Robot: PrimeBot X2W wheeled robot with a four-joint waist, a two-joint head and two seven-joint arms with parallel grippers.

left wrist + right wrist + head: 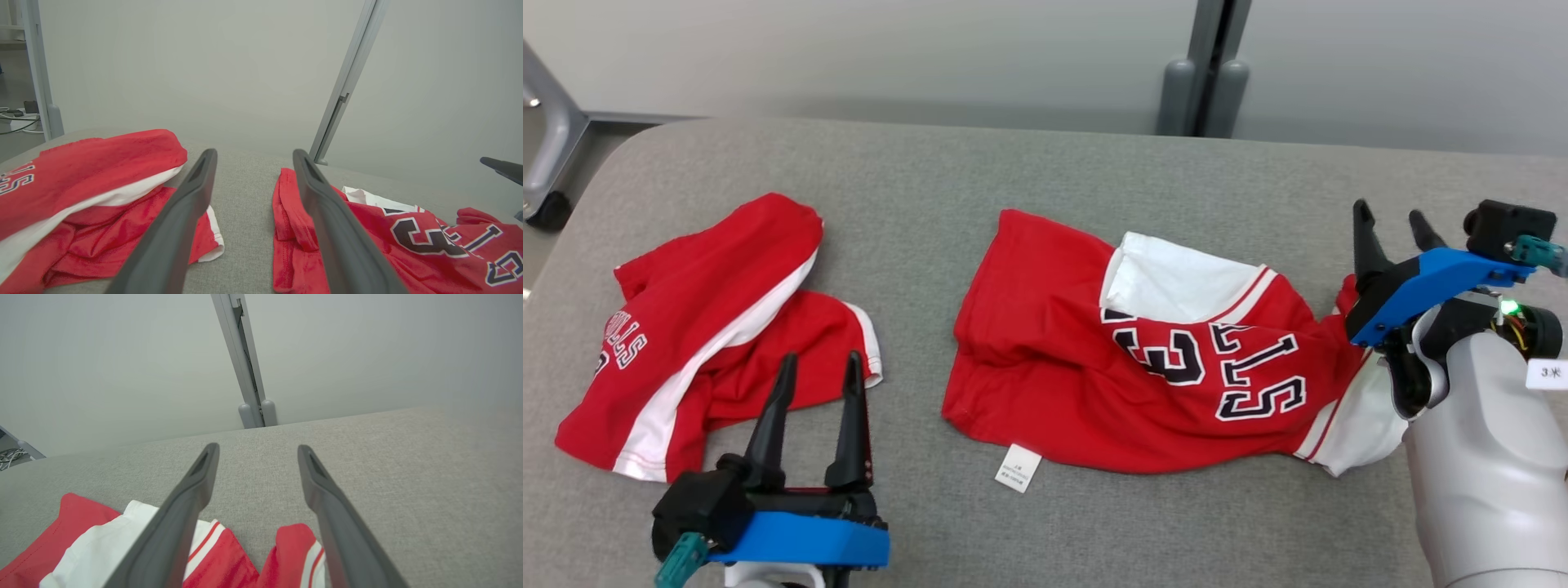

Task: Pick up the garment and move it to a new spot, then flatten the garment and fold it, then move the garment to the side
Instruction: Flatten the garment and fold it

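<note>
A red garment (1094, 351), a jersey with dark lettering and a white inner panel, lies crumpled across the middle of the grey padded table (1013, 171). My right gripper (1388, 211) stands open at the garment's right end, fingers apart with nothing between them. The right wrist view shows those fingers (257, 447) spread above the garment's red and white edge (73, 514). My left gripper (821, 359) is open near the front left, between the two red pieces. In the left wrist view it (254, 153) points at bare table, the garment (408, 245) to its right.
A second red and white garment (727, 286) lies bunched at the table's left, also in the left wrist view (102, 163). A grey partition post (1205, 73) stands behind the table. A metal frame (547, 139) is off the far left corner.
</note>
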